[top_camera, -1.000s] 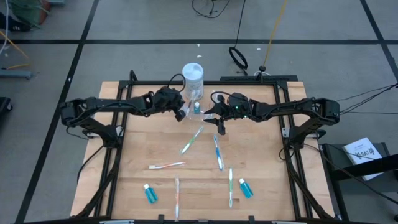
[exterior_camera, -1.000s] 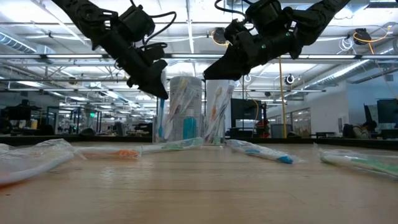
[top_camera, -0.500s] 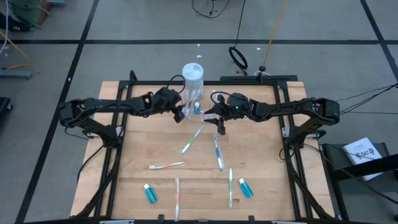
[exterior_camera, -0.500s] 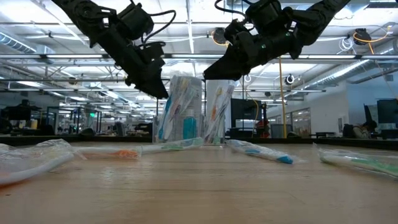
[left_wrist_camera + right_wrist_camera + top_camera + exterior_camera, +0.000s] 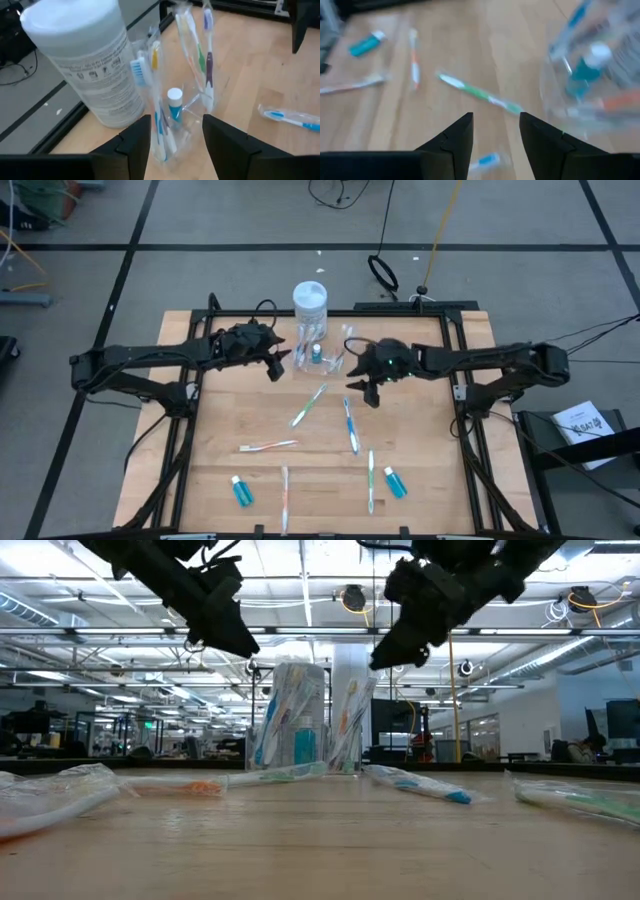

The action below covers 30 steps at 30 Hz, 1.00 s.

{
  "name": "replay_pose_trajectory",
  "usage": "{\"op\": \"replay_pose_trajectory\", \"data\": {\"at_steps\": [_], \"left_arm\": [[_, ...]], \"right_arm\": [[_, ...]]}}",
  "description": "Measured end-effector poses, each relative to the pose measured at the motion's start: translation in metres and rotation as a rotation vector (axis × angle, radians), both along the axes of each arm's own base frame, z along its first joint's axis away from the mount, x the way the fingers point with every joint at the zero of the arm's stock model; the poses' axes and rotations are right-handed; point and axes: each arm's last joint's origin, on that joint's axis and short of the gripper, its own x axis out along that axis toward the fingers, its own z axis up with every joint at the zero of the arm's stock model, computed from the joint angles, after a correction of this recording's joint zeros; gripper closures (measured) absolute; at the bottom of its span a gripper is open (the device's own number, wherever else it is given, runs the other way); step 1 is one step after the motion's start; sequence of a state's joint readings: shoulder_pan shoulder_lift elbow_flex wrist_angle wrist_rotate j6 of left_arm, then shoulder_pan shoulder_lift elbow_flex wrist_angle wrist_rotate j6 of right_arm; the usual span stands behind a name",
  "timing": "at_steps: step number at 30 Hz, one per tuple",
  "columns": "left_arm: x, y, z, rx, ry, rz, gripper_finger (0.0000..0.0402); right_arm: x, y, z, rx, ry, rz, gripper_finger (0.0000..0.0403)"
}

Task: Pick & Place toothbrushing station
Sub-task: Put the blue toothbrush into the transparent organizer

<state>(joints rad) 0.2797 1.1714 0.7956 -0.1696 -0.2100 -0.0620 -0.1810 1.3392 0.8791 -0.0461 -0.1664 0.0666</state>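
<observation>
Both claws hang empty with fingers parted above the worktop's (image 5: 230, 420) far half: the left gripper (image 5: 275, 364) and right gripper (image 5: 371, 391) flank the toothbrushing station (image 5: 318, 350). That clear holder stands near the far edge, just before the white jar (image 5: 309, 303). Loose toothbrushes (image 5: 349, 424) lie nearer.

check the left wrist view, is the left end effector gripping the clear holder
No, the left end effector is open, fingers apart short of the clear holder, touching nothing.
</observation>
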Motion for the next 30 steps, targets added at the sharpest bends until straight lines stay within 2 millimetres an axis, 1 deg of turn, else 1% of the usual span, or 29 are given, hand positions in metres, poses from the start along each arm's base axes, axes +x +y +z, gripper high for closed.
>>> {"op": "replay_pose_trajectory", "data": {"at_steps": [2, 4, 6, 8, 12, 15, 18, 23, 25, 27, 30], "left_arm": [[0.000, 0.000, -0.002, -0.003, 0.016, -0.003, 0.0220], [0.001, 0.000, -0.003, -0.001, 0.015, -0.004, 0.0218], [0.003, 0.001, -0.004, 0.000, 0.011, -0.004, 0.0218], [0.004, 0.001, -0.007, -0.006, 0.028, -0.001, 0.0218], [0.006, 0.002, -0.007, -0.023, 0.008, 0.013, 0.0218], [0.006, 0.002, -0.008, -0.031, 0.008, 0.018, 0.0218], [0.006, 0.002, -0.008, -0.037, 0.002, 0.023, 0.0218], [0.006, 0.002, -0.008, -0.040, 0.001, 0.024, 0.0218], [0.006, 0.002, -0.008, -0.040, 0.001, 0.024, 0.0217], [0.006, 0.002, -0.008, -0.046, -0.003, 0.028, 0.0217], [0.006, 0.002, -0.008, -0.048, -0.004, 0.030, 0.0217]], "right_arm": [[-0.005, 0.011, -0.006, -0.009, 0.073, -0.045, 0.0255], [-0.011, 0.020, -0.022, -0.008, 0.156, -0.106, 0.0258], [-0.014, 0.027, -0.037, 0.025, 0.194, -0.143, 0.0259], [-0.015, 0.029, -0.049, 0.065, 0.217, -0.161, 0.0259], [-0.018, 0.028, -0.072, 0.116, 0.247, -0.211, 0.0257], [-0.012, 0.028, -0.084, 0.167, 0.197, -0.215, 0.0258], [-0.004, 0.029, -0.098, 0.232, 0.183, -0.186, 0.0259], [0.002, 0.029, -0.115, 0.265, 0.212, -0.188, 0.0259], [0.005, 0.030, -0.119, 0.306, 0.202, -0.195, 0.0259], [0.011, 0.033, -0.122, 0.344, 0.171, -0.148, 0.0259], [0.014, 0.035, -0.130, 0.326, 0.170, -0.091, 0.0259]]}}
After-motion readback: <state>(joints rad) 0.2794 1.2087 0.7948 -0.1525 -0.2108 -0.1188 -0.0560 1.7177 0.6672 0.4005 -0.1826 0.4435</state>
